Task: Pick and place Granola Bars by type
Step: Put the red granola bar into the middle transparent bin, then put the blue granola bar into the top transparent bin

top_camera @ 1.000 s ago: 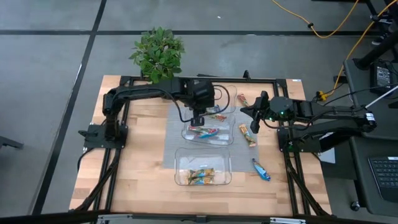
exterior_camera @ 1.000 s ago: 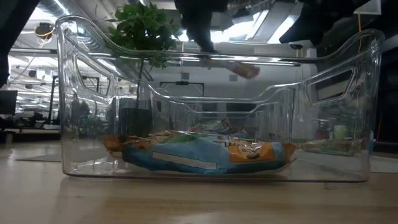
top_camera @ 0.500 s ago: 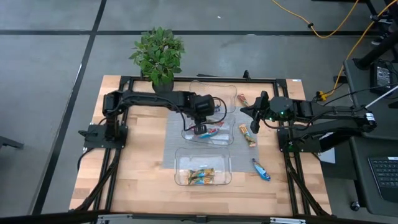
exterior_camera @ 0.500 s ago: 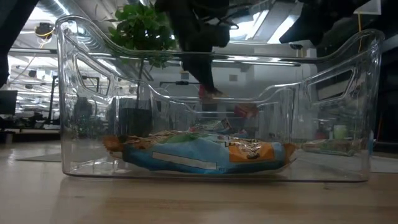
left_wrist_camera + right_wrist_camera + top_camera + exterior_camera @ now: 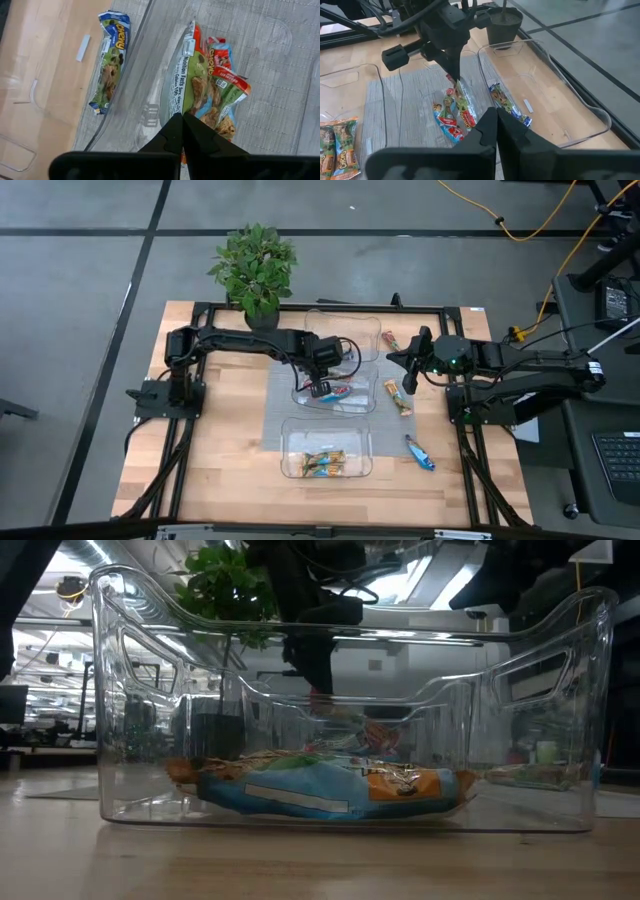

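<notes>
3 clear trays [image 5: 326, 474]. Bars: approx 3 red-multicoloured in mid tray [image 5: 338, 391], a few orange-gold in lower-centre tray [image 5: 323, 463], 1 blue in top tray [image 5: 507, 106], 3 loose right of trays [image 5: 398, 396]. 1 plant [image 5: 254, 265], 2 arms.

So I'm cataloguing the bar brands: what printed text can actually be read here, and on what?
"chewy": on the blue-green bar in the far clear tray.
"Nutrition Facts": on the red-green bar in the middle tray, by the left end effector.
Smaller print on these wrappers is too blurred to read.
Wrappers in the high and low views are too small to read.
</notes>
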### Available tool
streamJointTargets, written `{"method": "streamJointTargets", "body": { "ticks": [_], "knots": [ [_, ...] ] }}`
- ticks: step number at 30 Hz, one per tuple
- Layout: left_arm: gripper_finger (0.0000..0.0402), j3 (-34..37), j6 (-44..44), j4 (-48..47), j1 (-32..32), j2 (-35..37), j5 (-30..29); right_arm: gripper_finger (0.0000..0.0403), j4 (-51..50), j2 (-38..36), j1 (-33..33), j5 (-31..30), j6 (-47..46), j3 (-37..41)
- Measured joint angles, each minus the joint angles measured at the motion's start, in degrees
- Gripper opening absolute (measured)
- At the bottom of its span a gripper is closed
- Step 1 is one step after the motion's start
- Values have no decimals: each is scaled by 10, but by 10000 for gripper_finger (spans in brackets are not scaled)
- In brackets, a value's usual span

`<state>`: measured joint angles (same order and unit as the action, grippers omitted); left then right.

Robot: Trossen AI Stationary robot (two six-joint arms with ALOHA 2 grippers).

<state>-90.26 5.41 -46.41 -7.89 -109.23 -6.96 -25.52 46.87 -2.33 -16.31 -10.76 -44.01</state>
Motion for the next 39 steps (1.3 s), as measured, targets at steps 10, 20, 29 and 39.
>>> {"method": "streamJointTargets", "body": {
  "ticks": [10,20,29,39],
  "knots": [
    [73,0,-2,0,17,0,-25,8,6,0,0,0,-24,0],
    [163,-16,15,-5,50,10,-79,8,8,0,0,0,-24,0],
    [171,-91,19,-13,96,10,-140,8,-8,0,0,64,-35,0],
    [149,-200,35,-116,135,11,-244,8,-71,-7,59,179,-122,0]
  ]
}}
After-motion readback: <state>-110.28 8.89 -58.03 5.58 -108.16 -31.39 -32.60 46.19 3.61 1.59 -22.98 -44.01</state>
